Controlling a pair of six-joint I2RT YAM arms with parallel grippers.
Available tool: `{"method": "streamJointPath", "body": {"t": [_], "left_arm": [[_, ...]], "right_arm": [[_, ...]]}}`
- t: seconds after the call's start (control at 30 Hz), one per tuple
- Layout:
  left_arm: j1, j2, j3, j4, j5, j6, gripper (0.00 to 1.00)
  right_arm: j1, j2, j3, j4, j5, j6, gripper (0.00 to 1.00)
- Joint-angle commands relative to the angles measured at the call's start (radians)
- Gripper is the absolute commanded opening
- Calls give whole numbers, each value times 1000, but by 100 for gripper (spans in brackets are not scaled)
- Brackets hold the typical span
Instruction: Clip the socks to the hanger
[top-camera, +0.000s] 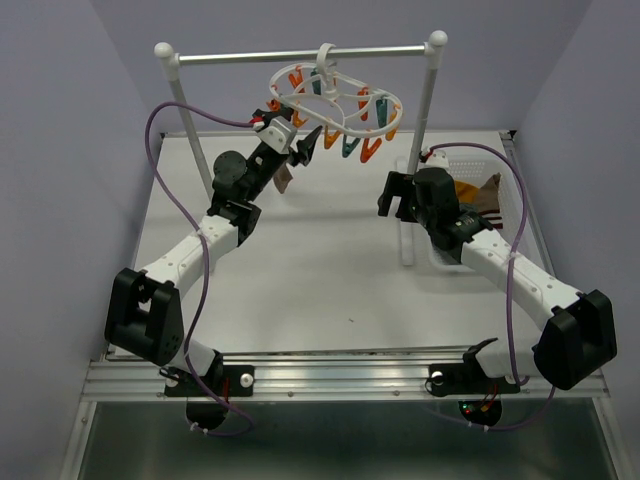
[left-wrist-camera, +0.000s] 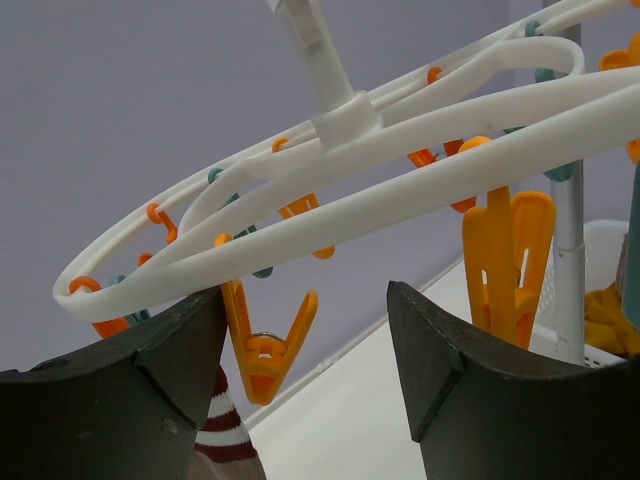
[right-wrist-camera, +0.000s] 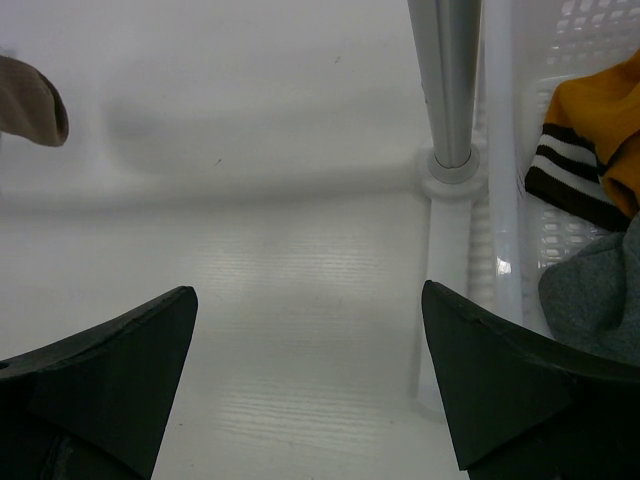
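The white oval hanger (top-camera: 335, 95) hangs by its hook from the metal crossbar, with orange and teal clips under it. My left gripper (top-camera: 308, 143) is raised to the ring's left side and stands open. In the left wrist view an orange clip (left-wrist-camera: 265, 345) hangs between the fingers (left-wrist-camera: 306, 290), close against the left one. A beige sock with red-and-white stripes (left-wrist-camera: 225, 435) dangles just below; what holds it is hidden behind that finger. My right gripper (top-camera: 393, 200) is open and empty over the table (right-wrist-camera: 308, 290). More socks (right-wrist-camera: 590, 130), mustard, striped and grey, lie in the basket.
The white two-post rack (top-camera: 428, 120) carries the crossbar; its right post (right-wrist-camera: 455, 90) stands just beyond my right gripper. A white mesh basket (top-camera: 515, 215) sits against that post at the table's right edge. The hanging sock's toe (right-wrist-camera: 30, 100) shows far left in the right wrist view.
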Motion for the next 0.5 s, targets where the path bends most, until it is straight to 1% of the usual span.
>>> {"method": "streamJointPath", "body": {"t": [0.0,0.2,0.3,0.37,0.43,0.47], "left_arm": [[-3,-16,21,82,17,2,75],[-5,-14,32,82,28,-20,74],[-3,-10,46,82,23,-31,68],[-5,-8,52,82,12,-43,66],[-5,-8,56,82,-4,-48,60],[-5,-8,58,87,-12,-54,58]], "right_arm": [[-8,-30,47,19,-3,-11,100],[-8,-22,48,24,-6,-14,100],[-8,-19,51,24,-10,-15,100],[-8,-17,50,25,-13,-15,100],[-8,-19,50,28,-14,-14,100],[-8,-19,48,30,-16,-14,100]]}}
